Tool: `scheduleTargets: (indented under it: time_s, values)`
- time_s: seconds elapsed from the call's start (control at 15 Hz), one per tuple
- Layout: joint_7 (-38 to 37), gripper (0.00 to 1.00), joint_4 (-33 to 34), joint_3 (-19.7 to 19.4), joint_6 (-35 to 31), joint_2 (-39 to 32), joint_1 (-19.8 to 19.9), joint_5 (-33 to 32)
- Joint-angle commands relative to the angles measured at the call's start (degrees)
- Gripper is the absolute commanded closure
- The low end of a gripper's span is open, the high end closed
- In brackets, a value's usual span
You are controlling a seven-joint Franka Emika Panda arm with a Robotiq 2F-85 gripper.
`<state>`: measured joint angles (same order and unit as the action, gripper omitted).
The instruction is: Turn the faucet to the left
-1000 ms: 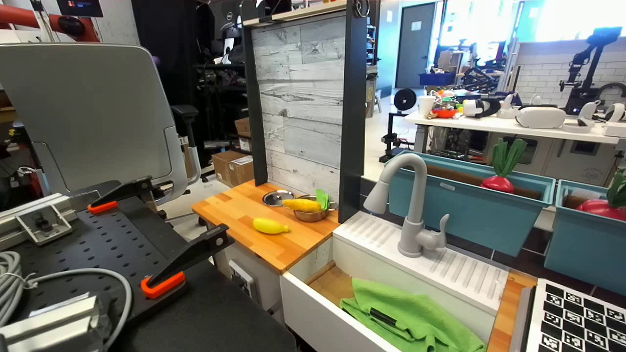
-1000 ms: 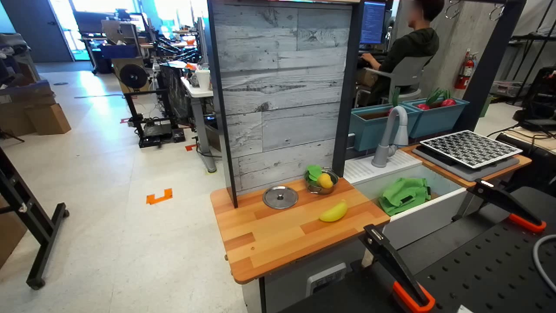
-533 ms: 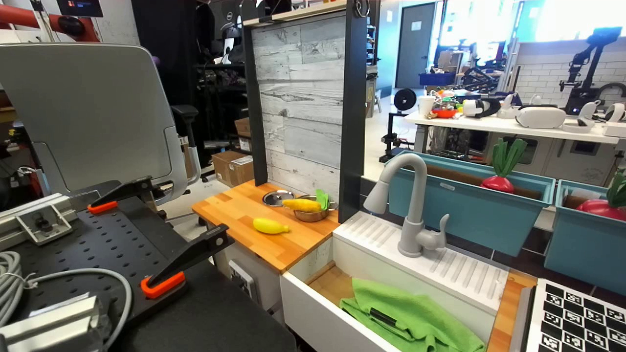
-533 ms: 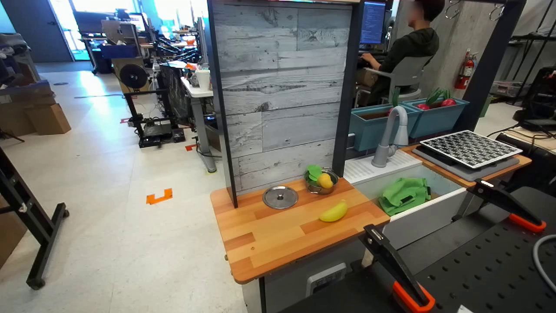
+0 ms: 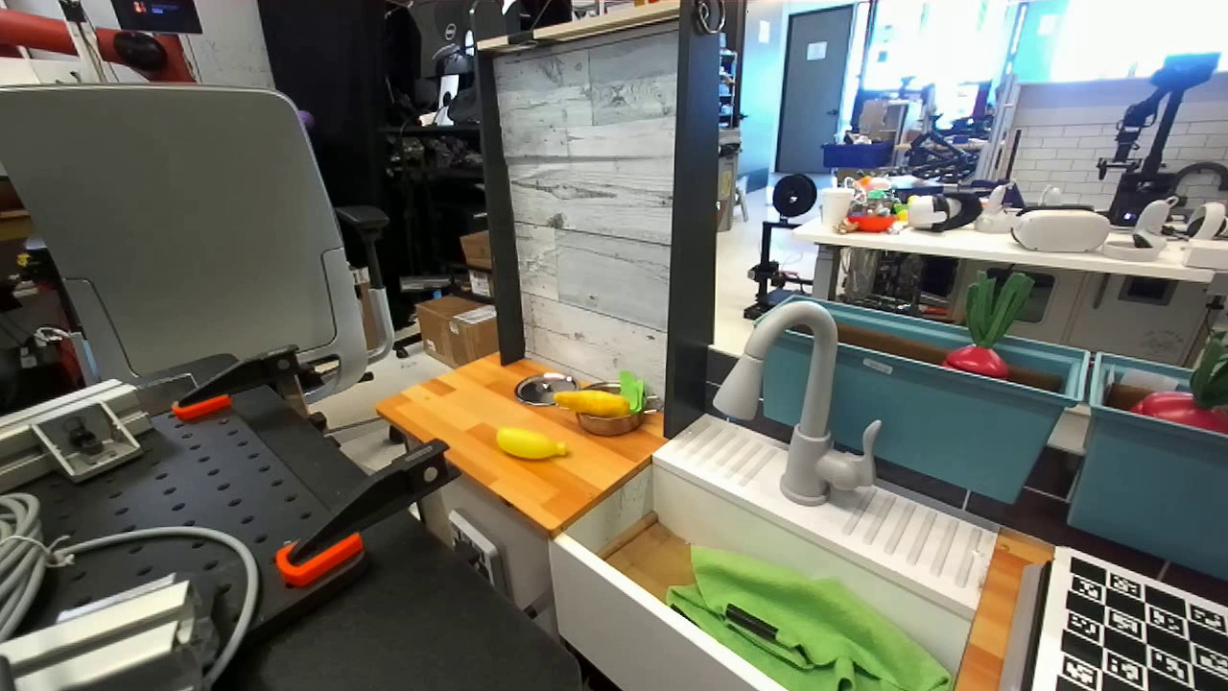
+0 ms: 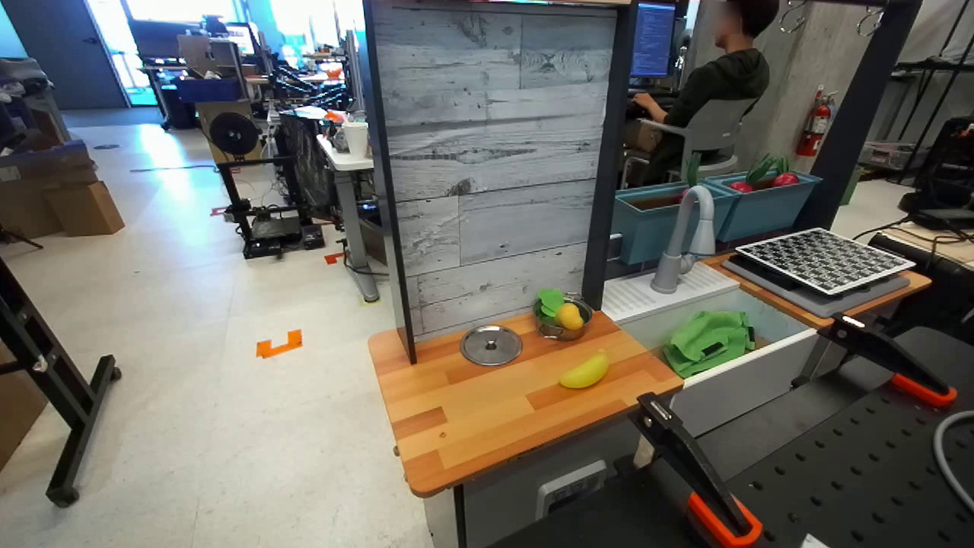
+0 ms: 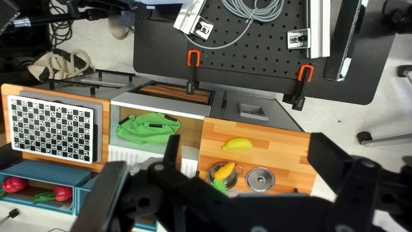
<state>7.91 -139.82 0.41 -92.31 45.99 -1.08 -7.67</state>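
The faucet is a tall matte-grey gooseneck tap, seen upright behind the sink in both exterior views (image 5: pixel 820 384) (image 6: pixel 674 247). In an exterior view its spout arches to the left and its side lever sticks up right of the base. In the wrist view the faucet is mostly hidden behind a finger of my gripper; a pale grey part (image 7: pixel 150 162) shows. My gripper (image 7: pixel 244 139) is open and empty, with its fingers wide apart, high above the counter and sink. Neither exterior view shows the gripper or arm.
The white sink (image 5: pixel 662 614) holds a green cloth (image 5: pixel 815 624). A wooden counter (image 5: pixel 451 413) bears a yellow banana (image 5: pixel 530 443), a pot (image 5: pixel 614 422) and a lid (image 6: pixel 491 345). A tall panel (image 5: pixel 595 192) stands beside the faucet. Blue planters (image 5: pixel 921 403) and a checkered board (image 6: pixel 825 259) are nearby.
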Motion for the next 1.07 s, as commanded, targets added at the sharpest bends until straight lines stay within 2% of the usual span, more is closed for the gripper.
scheduleTargets:
  time_s: [0.0, 0.87, 1.0]
  values:
    - [-0.4, 0.00, 0.2, -0.4, 0.2, -0.1, -0.7, -0.3]
    - [-0.4, 0.00, 0.2, -0.4, 0.2, -0.1, -0.7, -0.3]
    - [-1.5, 0.00, -0.4, -0.8, -1.7, -0.7, -0.1, -0.1]
